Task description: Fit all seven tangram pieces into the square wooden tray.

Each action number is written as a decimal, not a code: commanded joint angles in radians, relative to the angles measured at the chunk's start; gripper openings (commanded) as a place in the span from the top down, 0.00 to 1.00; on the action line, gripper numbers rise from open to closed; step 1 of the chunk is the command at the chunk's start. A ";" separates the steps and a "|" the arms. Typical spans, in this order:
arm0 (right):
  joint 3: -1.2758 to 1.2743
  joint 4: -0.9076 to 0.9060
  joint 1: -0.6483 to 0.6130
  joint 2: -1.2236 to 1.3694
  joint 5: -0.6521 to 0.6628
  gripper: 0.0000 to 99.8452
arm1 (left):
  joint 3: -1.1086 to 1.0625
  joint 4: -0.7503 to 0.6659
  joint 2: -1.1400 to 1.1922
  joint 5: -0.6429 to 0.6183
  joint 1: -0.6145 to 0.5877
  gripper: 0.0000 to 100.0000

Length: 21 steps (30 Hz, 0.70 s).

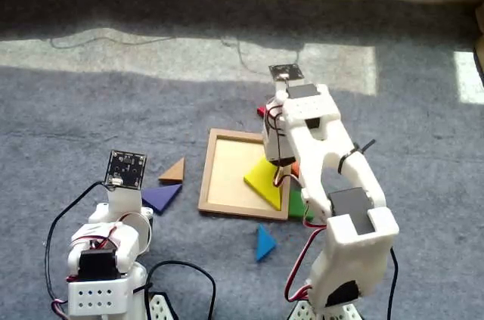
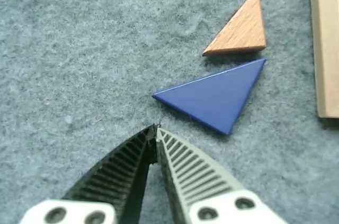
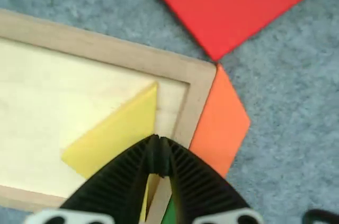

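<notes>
The square wooden tray (image 1: 219, 176) lies mid-table, and its corner rim (image 3: 196, 83) appears in the right wrist view. A yellow triangle (image 1: 263, 180) rests in it, tilted over the near right rim. My right gripper (image 3: 158, 144) is shut, its tips down at the yellow triangle's (image 3: 114, 131) edge by the rim. Just outside that rim lie an orange piece (image 3: 222, 123) and a red piece (image 3: 238, 1). My left gripper (image 2: 155, 130) is shut and holds nothing, just short of a dark blue triangle (image 2: 212, 97). A plain wooden triangle (image 2: 241, 28) lies beyond it.
A green piece (image 1: 297, 203) lies against the tray's near right corner. A light blue triangle (image 1: 264, 243) sits on the carpet in front of the tray. The right arm's body (image 1: 340, 214) stands over the tray's right side. A cable (image 1: 189, 271) loops near the left base.
</notes>
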State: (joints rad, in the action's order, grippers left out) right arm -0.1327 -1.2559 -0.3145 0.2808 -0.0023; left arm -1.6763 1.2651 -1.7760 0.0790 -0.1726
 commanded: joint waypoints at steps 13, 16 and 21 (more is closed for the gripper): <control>-0.255 0.334 -0.305 -0.151 0.020 0.99 | -0.019 -0.015 -0.039 0.003 -0.007 0.99; -0.239 0.334 -0.294 -0.084 0.021 0.99 | -0.019 -0.015 -0.039 0.003 -0.007 0.99; -0.151 0.229 -0.228 -0.022 0.021 0.99 | -0.019 -0.015 -0.039 0.003 -0.008 0.99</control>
State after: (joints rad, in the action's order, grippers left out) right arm -0.3598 -0.9490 -0.5984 0.2271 0.0115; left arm -1.6763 1.2651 -1.7760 0.0790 -0.1726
